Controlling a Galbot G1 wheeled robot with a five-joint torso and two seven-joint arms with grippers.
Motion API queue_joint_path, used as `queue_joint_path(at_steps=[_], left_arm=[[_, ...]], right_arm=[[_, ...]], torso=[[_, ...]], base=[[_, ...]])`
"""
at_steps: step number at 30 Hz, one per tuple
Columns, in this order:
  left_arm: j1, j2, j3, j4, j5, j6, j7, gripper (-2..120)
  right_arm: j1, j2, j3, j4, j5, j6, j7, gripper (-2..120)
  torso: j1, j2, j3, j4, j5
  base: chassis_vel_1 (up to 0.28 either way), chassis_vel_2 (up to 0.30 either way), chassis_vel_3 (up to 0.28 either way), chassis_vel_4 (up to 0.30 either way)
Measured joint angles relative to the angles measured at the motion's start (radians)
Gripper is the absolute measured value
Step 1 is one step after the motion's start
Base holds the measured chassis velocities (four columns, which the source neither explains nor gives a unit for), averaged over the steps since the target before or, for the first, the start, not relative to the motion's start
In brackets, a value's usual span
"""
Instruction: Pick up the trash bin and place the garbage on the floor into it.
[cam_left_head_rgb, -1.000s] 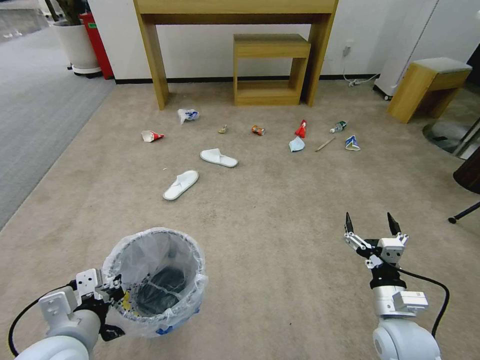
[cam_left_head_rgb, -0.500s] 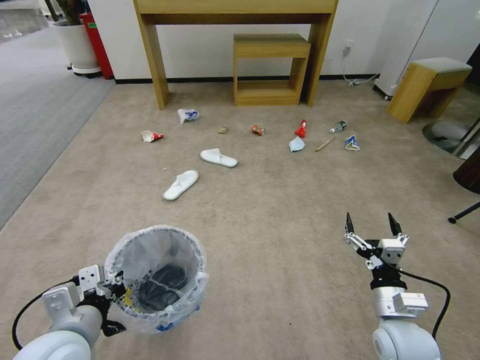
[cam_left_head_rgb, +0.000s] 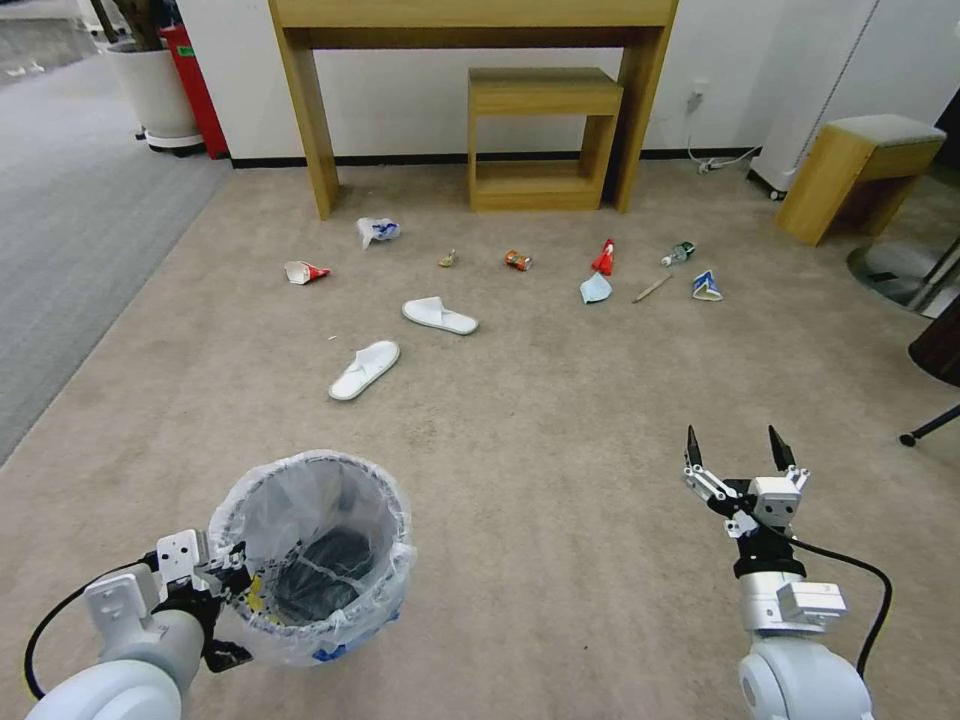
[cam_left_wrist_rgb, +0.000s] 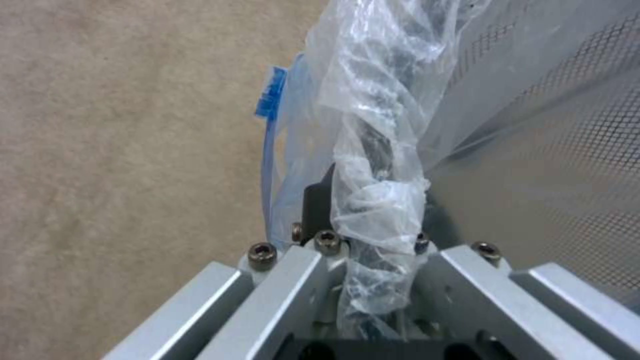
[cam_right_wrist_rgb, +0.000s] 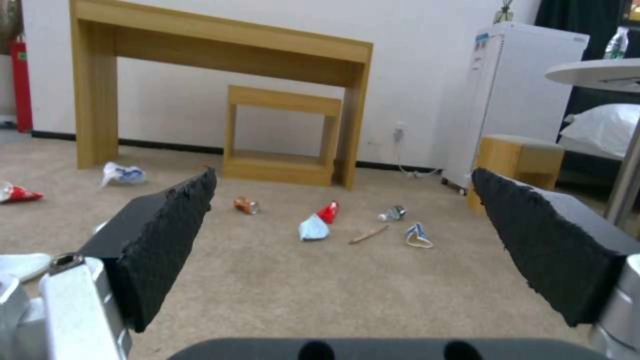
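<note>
so far only the first part is done: the left gripper (cam_left_head_rgb: 225, 580) is clamped on the rim of the bin (cam_left_head_rgb: 312, 555), lower left of the frame. the right gripper (cam_left_head_rgb: 735, 455), lower right, is spread wide and holds nothing. every bit of garbage, slippers (cam_left_head_rgb: 365, 369) included, lies on the floor (cam_left_head_rgb: 560, 420) mid-frame.
</note>
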Motion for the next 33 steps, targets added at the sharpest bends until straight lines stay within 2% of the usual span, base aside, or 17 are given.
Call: queue_joint_path(at_steps=[26,33], left_arm=[[-0.012,-0.015,0.005,0.014,0.007,-0.004,0.000,0],[-0.016,-0.019,0.006,0.020,0.008,-0.005,0.000,0]], right_arm=[[0.010,0.001,-0.010,-0.021,-0.001,0.013,-0.009,98],[0.018,0.000,-0.014,-0.035,0.003,0.031,-0.022,98]], torso=[[0.000,0.000,0.000,0.0001,0.0006],[0.000,0.000,0.000,0.0002,-0.0001]], base=[[0.232,0.226,-0.220,-0.231],[0.166,0.167,-0.178,-0.156]])
